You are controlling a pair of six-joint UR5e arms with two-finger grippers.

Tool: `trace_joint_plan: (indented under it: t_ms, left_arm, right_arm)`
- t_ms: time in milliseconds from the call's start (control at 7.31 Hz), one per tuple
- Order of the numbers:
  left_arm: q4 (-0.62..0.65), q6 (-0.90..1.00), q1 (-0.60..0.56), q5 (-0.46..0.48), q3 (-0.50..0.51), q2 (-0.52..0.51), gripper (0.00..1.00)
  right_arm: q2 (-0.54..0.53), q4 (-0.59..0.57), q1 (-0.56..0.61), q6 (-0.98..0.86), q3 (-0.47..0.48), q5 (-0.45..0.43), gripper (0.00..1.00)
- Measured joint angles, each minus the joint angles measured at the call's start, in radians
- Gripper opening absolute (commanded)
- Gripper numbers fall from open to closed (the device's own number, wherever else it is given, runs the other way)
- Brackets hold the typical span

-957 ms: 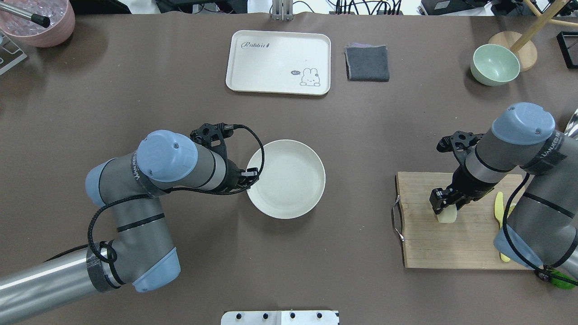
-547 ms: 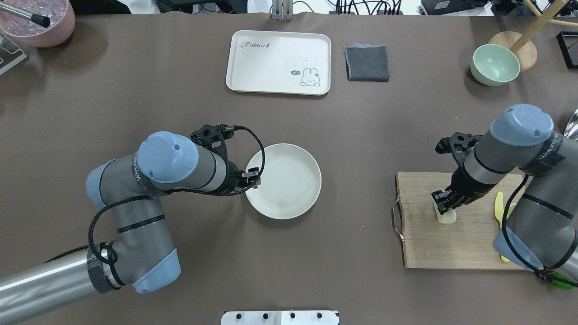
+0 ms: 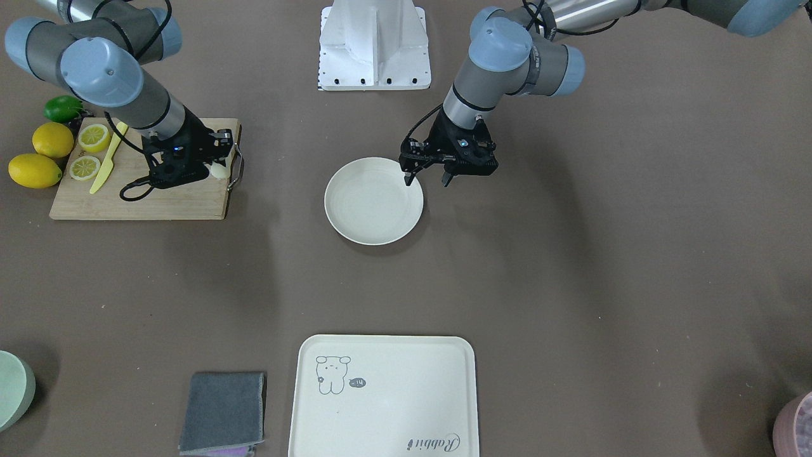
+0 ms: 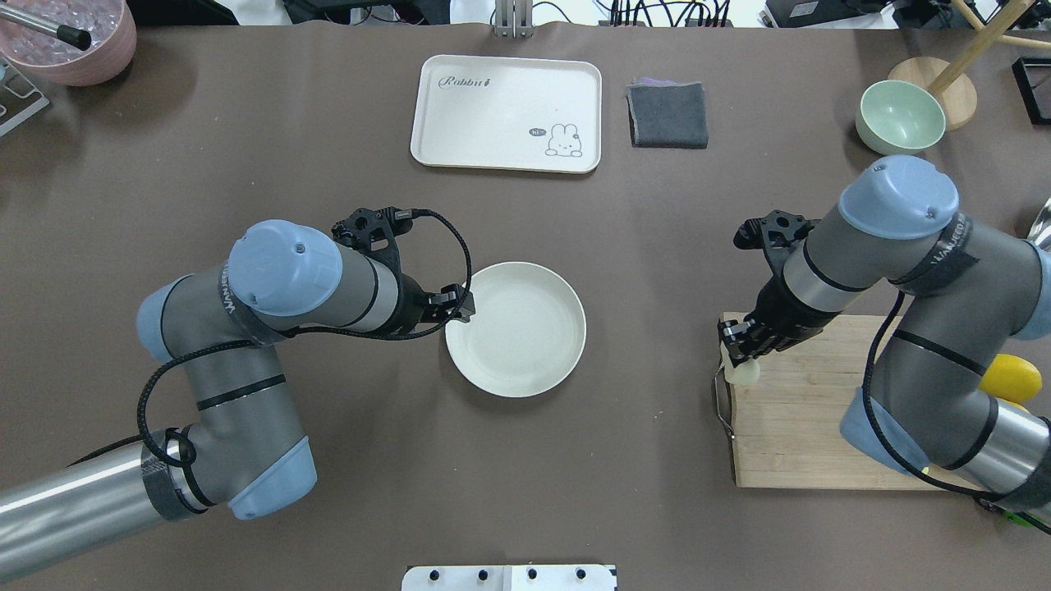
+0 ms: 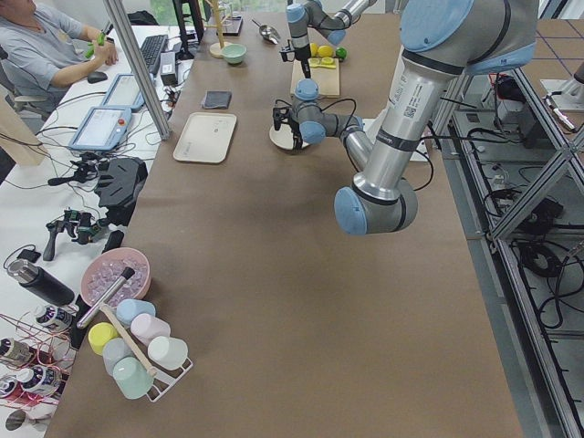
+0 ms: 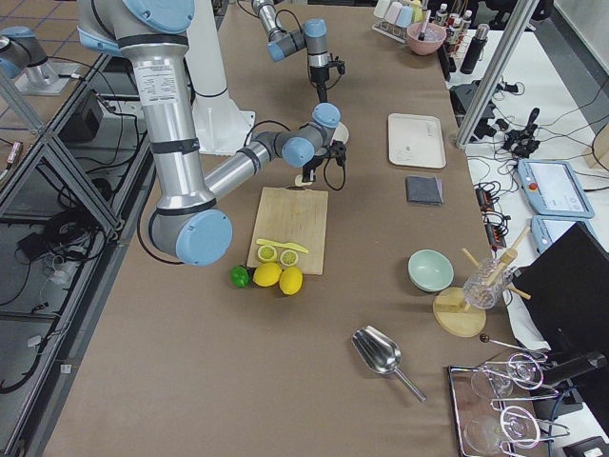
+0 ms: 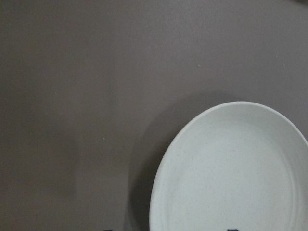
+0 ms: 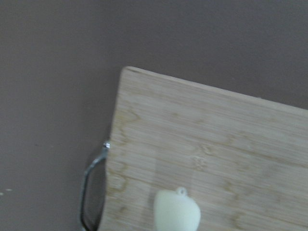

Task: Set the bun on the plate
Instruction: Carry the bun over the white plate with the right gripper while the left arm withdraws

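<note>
My right tool [image 4: 739, 355], clamped on the bun [image 4: 746, 374], has carried it from the middle of the wooden board [image 4: 805, 435] to the edge nearest the plate [image 4: 516, 341], so it is on its way, while my left tool [image 3: 426, 180] waits, fingers apart, at the plate's rim.

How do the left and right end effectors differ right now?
The left end effector is open and empty; the right end effector is shut on the bun. The left one hangs at the edge of the plate, while the right one is over the handle end of the cutting board, away from the plate. Both point down at the table.
</note>
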Motion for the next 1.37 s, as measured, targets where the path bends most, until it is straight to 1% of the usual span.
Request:
trace_joint_plan:
  t_ms: [137,274,410,547,684,821,957,1094,1231,1368]
  left_arm:
    - [0.000,0.016,-0.028,-0.028,-0.028,0.041,0.86]
    - [0.000,0.058,-0.074,-0.082,-0.063,0.098,0.88]
    - [-0.001,0.120,-0.113,-0.125,-0.108,0.171,0.96]
    - [-0.005,0.188,-0.137,-0.149,-0.157,0.254,0.96]
    - [-0.009,0.249,-0.162,-0.176,-0.194,0.322,0.96]
    - [-0.014,0.291,-0.200,-0.218,-0.213,0.374,0.97]
    - [-0.039,0.327,-0.242,-0.255,-0.222,0.431,0.97]
    - [-0.090,0.362,-0.271,-0.284,-0.221,0.492,0.97]
    - [-0.138,0.384,-0.284,-0.300,-0.217,0.537,0.97]
    - [-0.163,0.393,-0.287,-0.306,-0.213,0.557,0.97]
  right_arm:
    - [0.079,-0.001,-0.004,0.058,-0.028,-0.005,0.08]
    - [0.161,0.000,-0.012,0.101,-0.068,-0.018,0.09]
    - [0.242,-0.001,-0.027,0.125,-0.120,-0.046,0.10]
    - [0.325,0.000,-0.050,0.145,-0.186,-0.084,0.11]
    - [0.411,0.003,-0.086,0.171,-0.266,-0.133,0.15]
    - [0.478,0.008,-0.132,0.196,-0.337,-0.198,0.31]
    - [0.511,0.011,-0.174,0.214,-0.376,-0.255,0.39]
    - [0.521,0.012,-0.206,0.227,-0.391,-0.291,0.48]
    - [0.522,0.014,-0.225,0.236,-0.398,-0.318,0.55]
    - [0.521,0.020,-0.237,0.244,-0.403,-0.334,0.59]
